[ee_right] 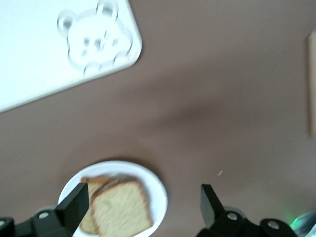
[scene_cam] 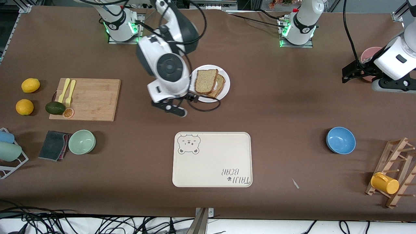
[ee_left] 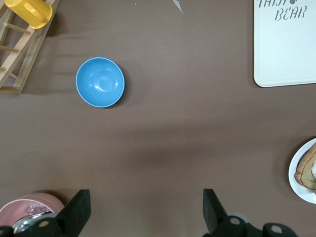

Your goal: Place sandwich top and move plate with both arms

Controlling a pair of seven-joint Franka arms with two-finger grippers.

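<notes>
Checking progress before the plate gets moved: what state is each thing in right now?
sandwich top: lying on the lower slice, skewed, released
plate: on the table, holding the sandwich, not gripped
right gripper: jaws open, empty, over the plate's edge
left gripper: jaws open, empty, waiting above bare table
tray: empty
blue bowl: upright, empty
yellow mug: hung on the wooden rack

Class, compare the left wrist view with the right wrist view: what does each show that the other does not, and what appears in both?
Only the left wrist view shows the blue bowl, the yellow mug on its wooden rack, and a pink dish. Only the right wrist view shows the tray's bear print and the whole sandwich top. Both show the white plate, the cream tray and brown table, each view with its own open gripper's fingers.
</notes>
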